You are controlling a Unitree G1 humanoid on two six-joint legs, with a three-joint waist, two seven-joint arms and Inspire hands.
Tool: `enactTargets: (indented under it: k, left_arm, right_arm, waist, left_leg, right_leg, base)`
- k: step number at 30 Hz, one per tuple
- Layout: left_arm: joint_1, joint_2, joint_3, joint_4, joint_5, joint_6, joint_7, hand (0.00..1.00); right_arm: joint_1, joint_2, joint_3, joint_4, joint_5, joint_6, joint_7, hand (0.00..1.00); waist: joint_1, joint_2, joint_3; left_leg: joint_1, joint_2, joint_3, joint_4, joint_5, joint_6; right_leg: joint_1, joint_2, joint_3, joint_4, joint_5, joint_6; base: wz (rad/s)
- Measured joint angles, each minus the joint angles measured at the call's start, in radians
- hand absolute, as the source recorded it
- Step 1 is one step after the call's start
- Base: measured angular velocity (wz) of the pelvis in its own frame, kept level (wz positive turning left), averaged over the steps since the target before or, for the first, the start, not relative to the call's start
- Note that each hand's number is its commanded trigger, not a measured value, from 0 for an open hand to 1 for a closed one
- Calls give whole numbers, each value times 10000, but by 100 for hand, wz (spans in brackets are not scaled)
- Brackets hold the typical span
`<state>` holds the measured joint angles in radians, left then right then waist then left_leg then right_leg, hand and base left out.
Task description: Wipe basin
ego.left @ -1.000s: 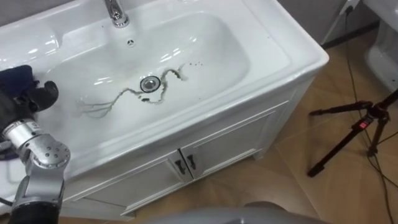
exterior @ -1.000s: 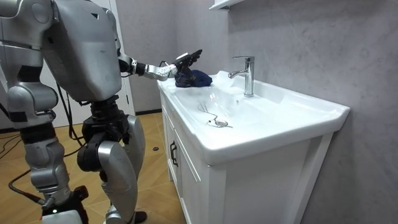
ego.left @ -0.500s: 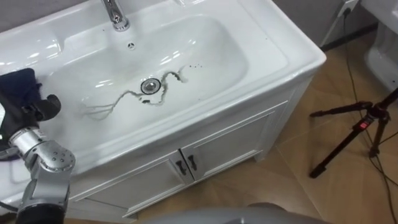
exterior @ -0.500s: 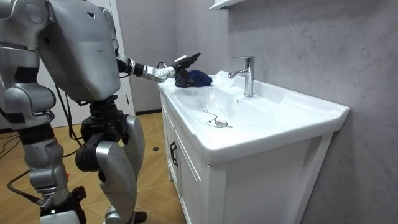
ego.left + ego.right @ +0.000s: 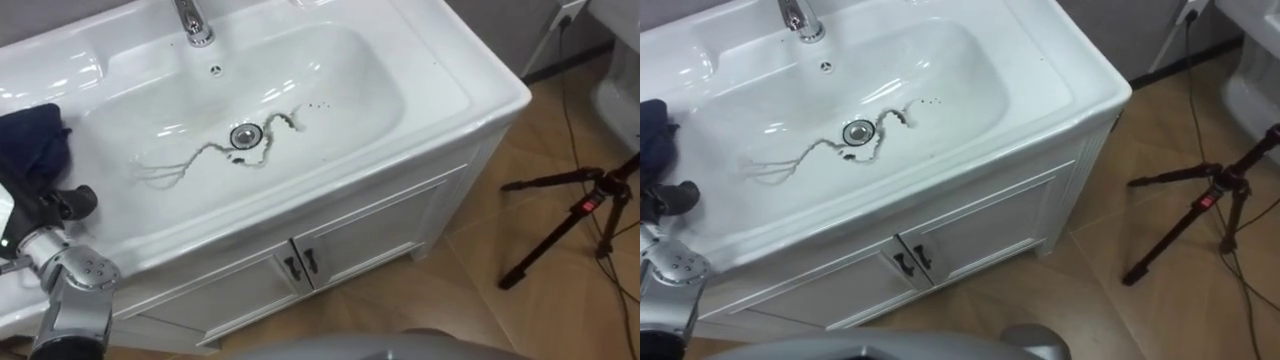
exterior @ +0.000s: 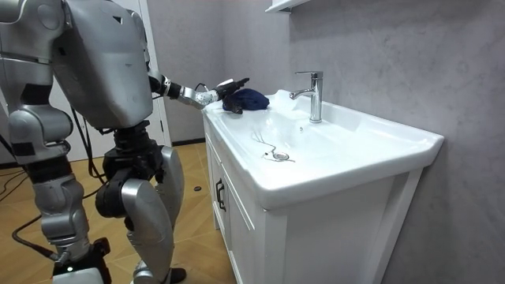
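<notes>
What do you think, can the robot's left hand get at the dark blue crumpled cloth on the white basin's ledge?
Probably yes. The left hand is right at the dark blue crumpled cloth on the white ceramic basin's ledge, with nothing lying between them; whether it already touches the cloth is unclear.

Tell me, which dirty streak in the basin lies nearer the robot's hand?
The long thin streak left of the drain, trailing toward the left hand; the short squiggle lies right of the drain.

Your basin (image 5: 440, 75) is white, with dark squiggly streaks (image 5: 205, 150) across its bowl; the cloth (image 5: 35, 140) at its left rim is navy.
</notes>
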<state>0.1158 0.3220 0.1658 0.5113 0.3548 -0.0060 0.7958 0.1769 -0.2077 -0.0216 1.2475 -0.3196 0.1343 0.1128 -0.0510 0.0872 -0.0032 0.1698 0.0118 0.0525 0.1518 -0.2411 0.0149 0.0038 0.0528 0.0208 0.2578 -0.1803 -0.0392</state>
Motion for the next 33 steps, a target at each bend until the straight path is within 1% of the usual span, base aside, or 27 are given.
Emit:
enactTargets:
  k: [3, 5, 7, 9, 11, 14, 21, 27, 28, 30, 33]
  left_arm:
    - [45, -7, 8, 7, -4, 65, -45, 0]
    - [99, -77, 120, 8, -2, 72, -51, 0]
    - [124, -265, 392, 10, -3, 87, -62, 0]
    - [124, -306, 478, 9, -4, 88, -207, 0]
    - [123, -319, 481, 9, -4, 92, -268, 0]
    - [123, -341, 481, 10, -3, 132, -450, 0]
    - [122, -365, 479, 12, 0, 225, -666, 0]
    - [73, -363, 489, 3, 5, 227, -787, 0]
    - [31, -361, 498, -9, 5, 236, -840, 0]
    - [-22, -361, 552, -10, 5, 259, -859, 0]
    - [-99, -360, 631, -9, 5, 276, -869, 0]
  right_arm:
    - [5, 6, 2, -32, -3, 3, -3, 0]
    - [-4, 7, 1, -72, -4, 3, -14, 0]
    - [-11, 14, 2, -118, 0, 3, -54, 0]
    - [-11, 29, 0, -119, 0, 19, -79, 0]
    - [-17, 39, 0, -125, -1, 109, -86, 0]
    - [-3, 39, 0, -124, 0, 201, -80, 0]
    - [-45, 29, -2, -172, 0, 192, -69, 0]
    - [-215, 23, -1, -172, 1, 185, -59, 0]
    - [-219, 16, 0, -179, 1, 181, -47, 0]
    - [-242, 4, 0, -180, 2, 169, -48, 0]
    - [-236, 4, 3, -173, -4, 90, -53, 0]
  waist:
    - [45, 7, -2]
    - [49, 4, -2]
    - [78, -9, -2]
    - [102, -28, -10]
    - [128, -36, -32]
    - [162, -35, -33]
    - [250, -41, -66]
    - [262, -31, -66]
    - [279, 15, -96]
    - [281, -14, -74]
    - [250, -20, -66]
  left_leg:
    - [13, 5, -16, 3, 0, 0]
    - [26, 5, -15, 6, 0, 0]
    - [35, 5, -14, 7, 0, 0]
    - [34, 7, -16, 6, 0, 0]
    - [34, 11, -16, 1, 0, 0]
    - [72, 22, -18, -30, -1, -2]
    - [163, 44, -41, -144, -3, -2]
    - [143, 46, -70, -150, -3, -2]
    - [143, 46, -85, -148, -3, -2]
    - [142, 46, -108, -137, -3, -3]
    - [141, 44, -132, -56, -3, -3]
  right_leg:
    - [22, -1, -13, -4, -1, -1]
    - [25, 0, -2, 1, -1, -2]
    - [39, -1, -11, 1, -1, -2]
    - [38, -1, -22, 1, -1, -2]
    - [43, 2, -25, 0, 0, -5]
    - [106, 13, -26, -15, 2, -8]
    - [156, 24, -76, -46, 8, -28]
    - [165, 14, -138, -93, 8, -29]
    - [173, 13, -146, -110, 9, -30]
    - [187, 9, -166, -137, 12, -33]
    - [220, -7, -193, -175, 15, -37]
  base:
    - [0]
    - [0]
    - [0]
    - [0]
    - [0]
    - [0]
    - [0]
    - [2]
    - [3]
    - [4]
    - [3]
